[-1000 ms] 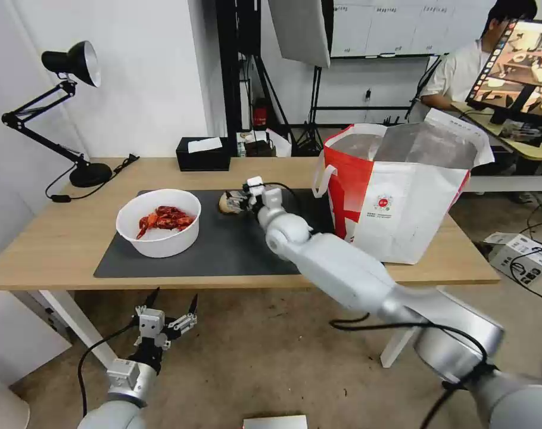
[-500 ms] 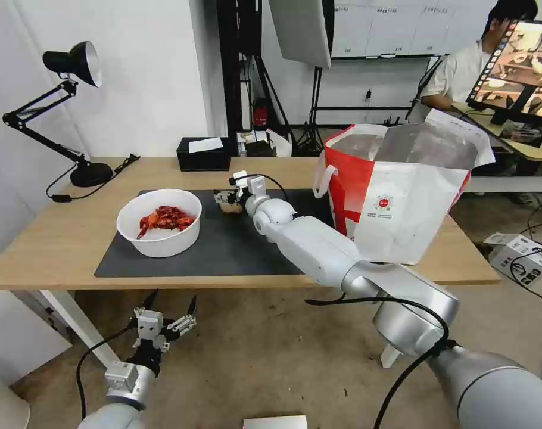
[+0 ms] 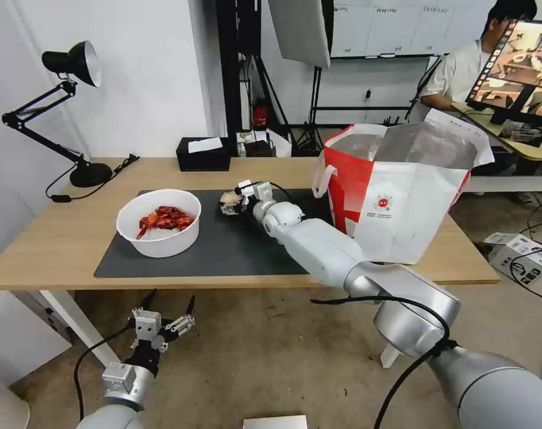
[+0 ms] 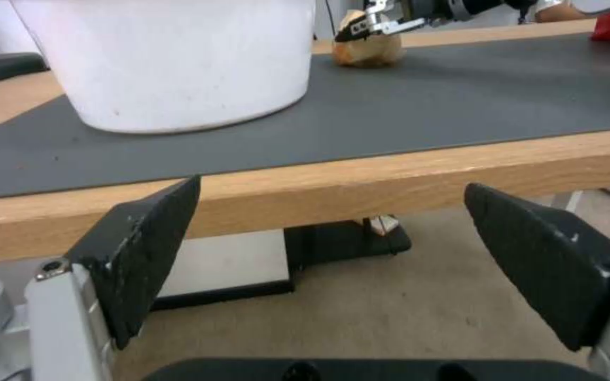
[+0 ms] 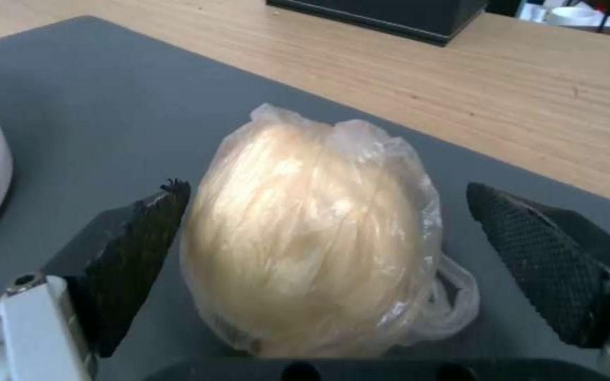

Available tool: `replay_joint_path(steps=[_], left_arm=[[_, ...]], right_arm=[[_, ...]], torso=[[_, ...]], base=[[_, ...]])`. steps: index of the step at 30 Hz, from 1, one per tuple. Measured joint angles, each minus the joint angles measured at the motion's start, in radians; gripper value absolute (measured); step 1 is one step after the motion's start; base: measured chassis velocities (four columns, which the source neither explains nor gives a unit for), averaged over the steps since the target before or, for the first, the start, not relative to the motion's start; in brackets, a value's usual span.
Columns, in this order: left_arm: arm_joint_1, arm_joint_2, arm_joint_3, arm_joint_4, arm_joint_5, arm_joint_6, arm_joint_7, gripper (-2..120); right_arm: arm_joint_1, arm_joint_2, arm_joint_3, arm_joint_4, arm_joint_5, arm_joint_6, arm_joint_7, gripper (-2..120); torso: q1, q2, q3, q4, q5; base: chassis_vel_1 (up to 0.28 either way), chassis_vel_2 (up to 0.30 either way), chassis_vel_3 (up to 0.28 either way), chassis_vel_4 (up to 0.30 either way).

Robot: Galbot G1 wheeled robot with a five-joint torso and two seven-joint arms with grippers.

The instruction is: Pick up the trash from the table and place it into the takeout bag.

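Right gripper (image 5: 326,264), mid-frame in the head view, sits spread wide around the beige plastic-wrapped fist-sized lump (image 5: 312,233) on the dark-grey rectangular mat (image 5: 72,106), probably lined up to pinch it.

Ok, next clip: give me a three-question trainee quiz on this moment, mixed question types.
1. True or false: the right claw is shut on the beige lump wrapped in clear plastic.
2. Multiple choice: where does the white bowl of red crayfish shells stand? A) inside the takeout bag B) on the dark-grey mat C) on the floor
3. Fill in: the left claw hangs open below the front edge of the ____.

Key:
1. False: it is open, one finger on each side of the lump, which sits on the mat.
2. B
3. table
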Motion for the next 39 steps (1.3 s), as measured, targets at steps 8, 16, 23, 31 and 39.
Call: replay_joint_path(steps=[8,16,23,31,39], left_arm=[[0.004,-0.008,0.002,0.0,0.005,-0.009,0.001,100],[0.009,-0.008,-0.002,0.001,0.006,-0.019,0.002,100],[0.003,-0.008,0.002,0.008,0.003,-0.022,0.002,100],[-0.019,0.0,0.005,0.016,-0.017,-0.024,0.002,100],[-0.022,0.008,0.009,0.012,-0.026,-0.025,0.002,100]], right_arm=[[-0.002,0.0,0.002,-0.023,-0.008,0.022,-0.044,81],[-0.011,0.0,0.003,-0.026,-0.012,0.023,-0.051,54],[-0.027,-0.002,0.013,-0.011,-0.007,0.014,-0.042,25],[-0.058,-0.073,0.031,0.209,0.028,0.004,0.119,7],[-0.141,-0.249,0.007,0.614,0.009,0.046,0.326,7]], torso=[[0.0,0.0,0.0,0.0,0.0001],[0.0,0.0,0.0,0.0,0.0001],[0.0,0.0,0.0,0.0001,0.0001],[0.0,0.0,0.0,0.0003,0.0],[0.0,0.0,0.0,-0.0001,0.0001]], base=[[0.0,0.0,0.0,0.0],[0.0,0.0,0.0,0.0],[0.0,0.0,0.0,0.0],[0.0,0.0,0.0,0.0],[0.0,0.0,0.0,0.0]])
